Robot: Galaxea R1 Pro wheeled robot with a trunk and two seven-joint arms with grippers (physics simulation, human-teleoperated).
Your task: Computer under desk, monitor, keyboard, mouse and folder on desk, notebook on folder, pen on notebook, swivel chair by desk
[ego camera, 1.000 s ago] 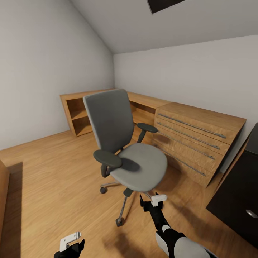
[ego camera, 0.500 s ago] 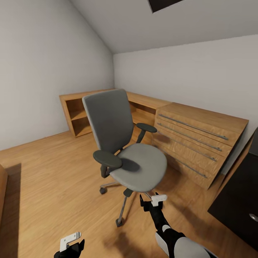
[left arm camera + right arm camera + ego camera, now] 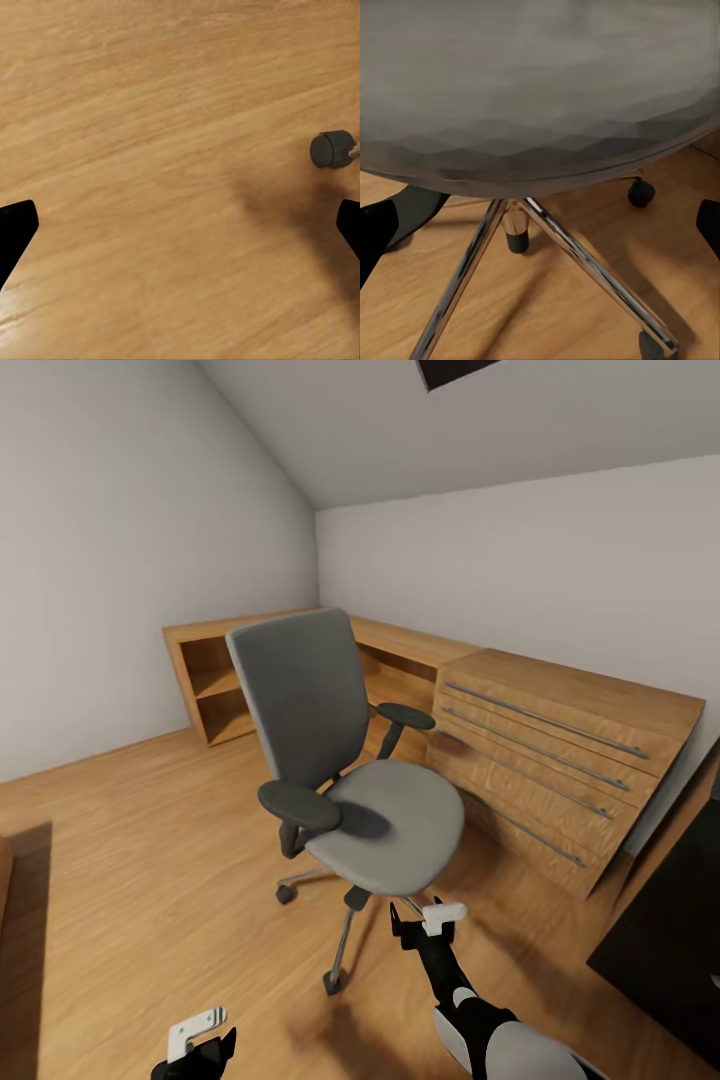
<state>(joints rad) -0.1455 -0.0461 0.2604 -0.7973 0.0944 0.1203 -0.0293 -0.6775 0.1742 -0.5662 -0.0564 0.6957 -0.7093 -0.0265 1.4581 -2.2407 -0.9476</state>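
A grey swivel chair (image 3: pixel 345 760) stands on the wooden floor (image 3: pixel 150 860) of a sloped-ceiling bedroom, its seat bare, its tall back turned toward the corner where a low wooden shelf unit (image 3: pixel 215 685) runs along the wall. The open compartments of that shelf unit look empty from the head camera. Just beyond the chair on its other side sits a light wooden drawer chest (image 3: pixel 560 760), all drawers closed behind long metal handles. A black-topped surface (image 3: pixel 670 950) cuts into view past the chest, near the frame's edge. The right gripper (image 3: pixel 425 925) is held low just in front of the chair's seat edge, above the chrome star base (image 3: pixel 547 247); in the right wrist view its dark fingertips sit far apart at the frame's sides, spread wide with nothing between them. The left gripper (image 3: pixel 195 1045) hangs over bare floor, further from the chair; its wrist view shows fingers likewise spread open, with one chair castor (image 3: pixel 332 148) nearby.
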